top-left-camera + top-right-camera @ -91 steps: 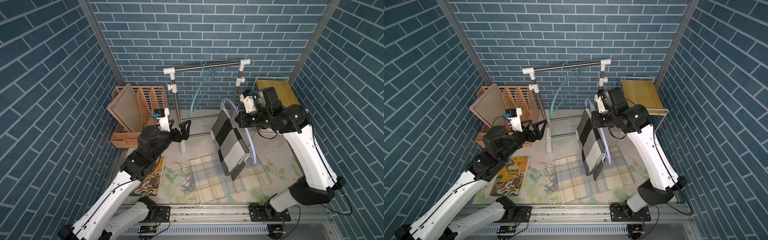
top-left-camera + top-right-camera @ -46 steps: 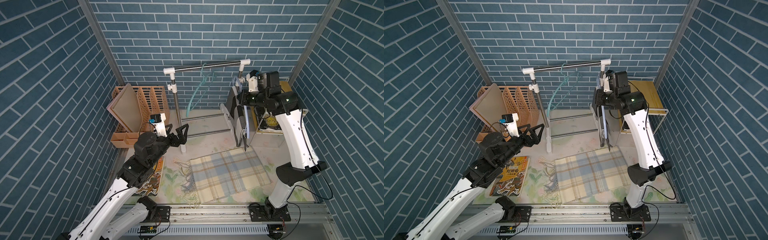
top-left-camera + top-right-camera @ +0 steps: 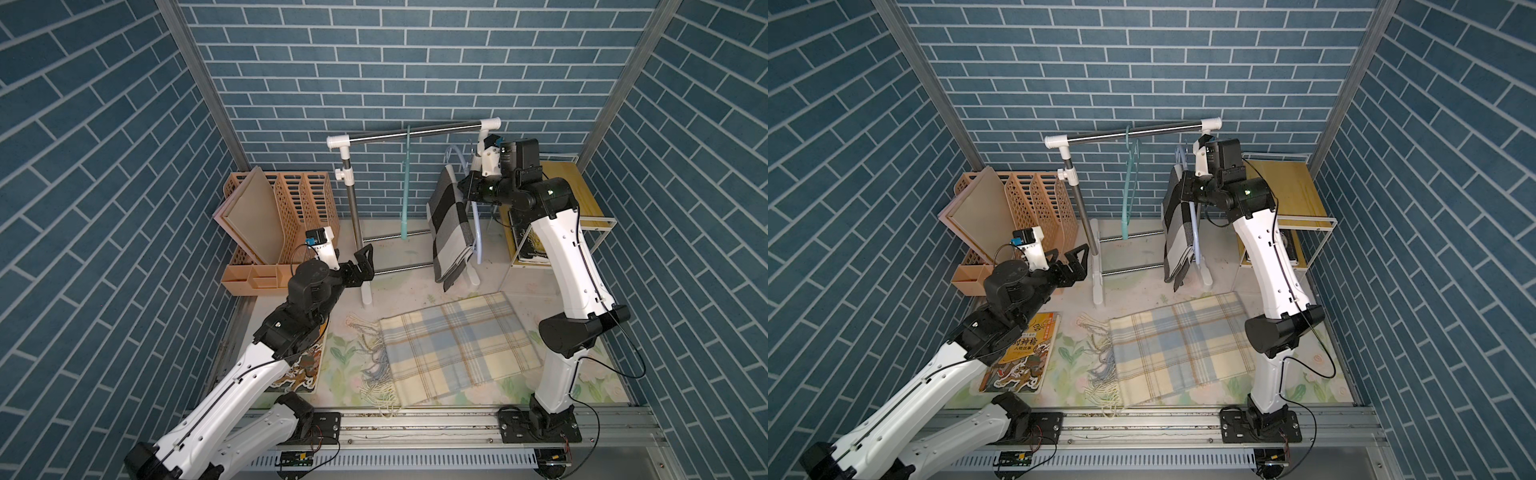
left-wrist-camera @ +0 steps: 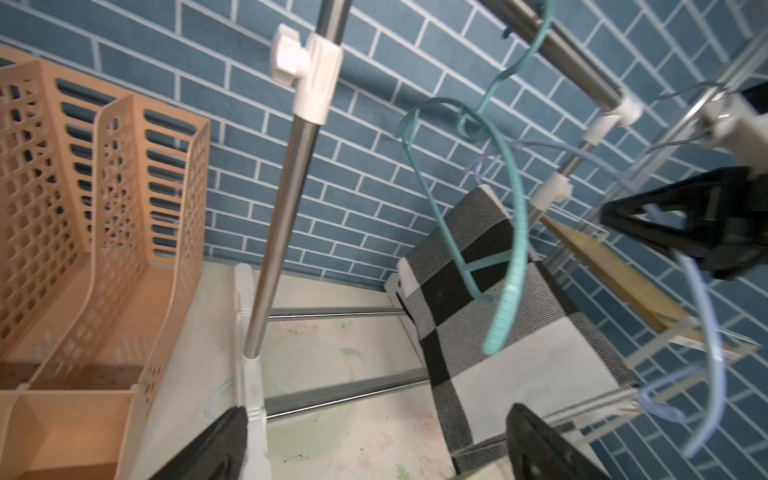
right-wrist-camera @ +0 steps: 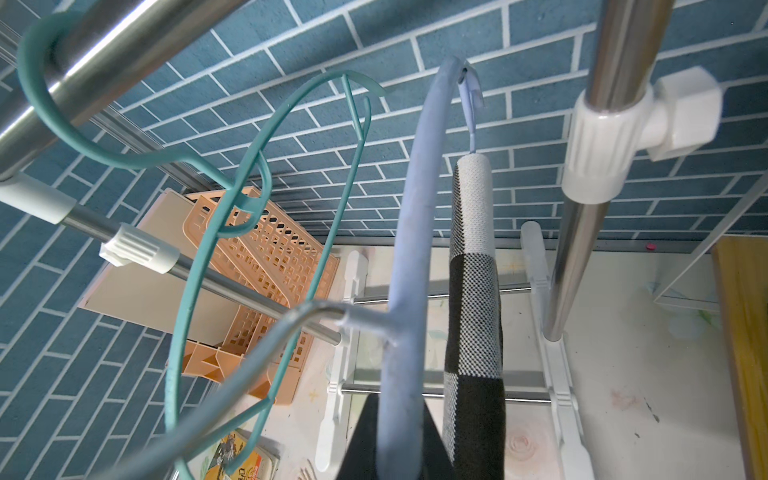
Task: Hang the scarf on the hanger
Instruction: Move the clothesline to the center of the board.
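Carrying the loaded hanger to the rack is, by my reading, the step in hand. The checked scarf [image 3: 451, 224] is already draped over the pale blue hanger [image 5: 411, 232] and hangs from it in a long fold, clear of the worktop [image 3: 411, 286]. The right gripper [image 3: 467, 192] holds that hanger up near the right end of the rail [image 3: 415, 133], its jaws closed almost fully on the hanger's arm. The hanger's grey wire hook [image 5: 249, 361] is not over the rail. The next move calls for lifting the hook above the bar and lowering it on, away from the teal hanger [image 3: 405, 195] hooked at mid-rail. Only then should the jaws let go.

The left gripper [image 3: 360, 264] hovers beside the rack's left post with its jaws spread wide and nothing in them.

The checked scarf is a coarse weave in black, white and grey blocks, soft enough to fold flat against itself. Its hanger is a smooth, curved plastic arm with a thin wire hook. The rail is a polished metal tube with white plastic fittings. A second scarf, the plaid scarf [image 3: 453, 345] in cream and pale blue with a stringy fringe, lies flat on the worktop. It may be wanted afterwards, though I cannot tell.
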Robot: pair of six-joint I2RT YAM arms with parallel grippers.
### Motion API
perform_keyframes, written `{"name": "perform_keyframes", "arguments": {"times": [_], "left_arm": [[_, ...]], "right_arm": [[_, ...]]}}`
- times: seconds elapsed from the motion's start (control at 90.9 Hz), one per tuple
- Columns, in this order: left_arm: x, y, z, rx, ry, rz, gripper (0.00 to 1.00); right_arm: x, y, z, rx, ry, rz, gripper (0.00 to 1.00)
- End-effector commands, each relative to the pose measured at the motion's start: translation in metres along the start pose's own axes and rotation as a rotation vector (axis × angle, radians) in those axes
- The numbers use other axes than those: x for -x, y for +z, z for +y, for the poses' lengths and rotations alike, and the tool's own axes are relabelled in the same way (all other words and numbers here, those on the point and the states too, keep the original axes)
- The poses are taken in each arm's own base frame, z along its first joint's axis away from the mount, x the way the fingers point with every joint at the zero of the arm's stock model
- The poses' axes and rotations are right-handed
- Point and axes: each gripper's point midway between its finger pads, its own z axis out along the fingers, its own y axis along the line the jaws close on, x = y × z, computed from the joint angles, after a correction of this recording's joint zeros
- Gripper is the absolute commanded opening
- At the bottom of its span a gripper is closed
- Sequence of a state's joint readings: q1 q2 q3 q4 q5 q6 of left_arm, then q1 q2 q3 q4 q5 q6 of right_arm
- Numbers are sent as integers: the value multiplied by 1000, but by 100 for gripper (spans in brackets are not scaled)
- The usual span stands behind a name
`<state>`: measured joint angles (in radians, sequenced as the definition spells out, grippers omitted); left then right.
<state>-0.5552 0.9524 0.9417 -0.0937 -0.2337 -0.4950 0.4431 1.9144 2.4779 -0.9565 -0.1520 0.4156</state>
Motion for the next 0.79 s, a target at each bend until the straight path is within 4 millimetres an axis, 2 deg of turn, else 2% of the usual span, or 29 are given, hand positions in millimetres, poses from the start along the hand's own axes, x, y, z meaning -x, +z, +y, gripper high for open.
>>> {"name": "perform_keyframes", "arguments": {"times": [0.0,0.209,0.374,0.517,0.638,0.781], "left_arm": [[7,20,28,164,-31,-26,100],[0,75,54,283,52,-23,99],[10,103,64,310,170,-172,100],[18,125,61,285,276,-236,100],[19,152,62,279,325,-238,99],[17,175,64,253,362,-248,91]], "right_arm": [[46,-32,23,85,-23,-180,0],[41,-43,24,91,-22,-167,0],[35,-49,25,98,-29,-152,0],[33,-55,24,102,-31,-149,0],[31,-57,26,113,-25,-144,0],[30,-59,27,119,-22,-143,0]]}}
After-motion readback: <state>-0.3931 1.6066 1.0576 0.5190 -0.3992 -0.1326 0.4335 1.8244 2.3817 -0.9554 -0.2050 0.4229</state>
